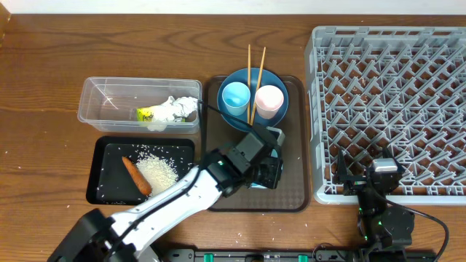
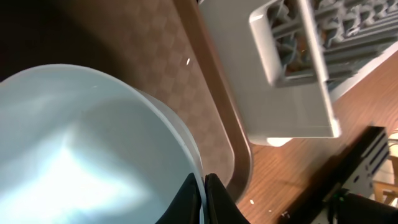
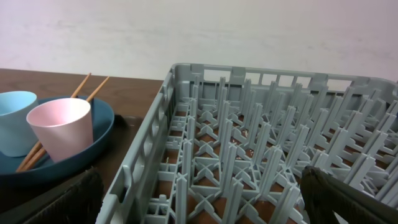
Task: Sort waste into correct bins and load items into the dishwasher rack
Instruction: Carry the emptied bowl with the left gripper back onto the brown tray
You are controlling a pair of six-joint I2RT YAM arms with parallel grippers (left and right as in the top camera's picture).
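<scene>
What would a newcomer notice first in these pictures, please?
The big grey rack fills the right side. At centre, the left gripper pinches the rim of a white bowl over the brown tray, where a blue plate holds a blue cup, a pink cup and chopsticks.

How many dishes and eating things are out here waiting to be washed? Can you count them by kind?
Cups: 2, a light blue cup and a pale pink cup
Plates: 1, the dark blue plate
Bowls: 1, the white bowl
Chopsticks: 2, the wooden chopsticks
Total: 6
</scene>
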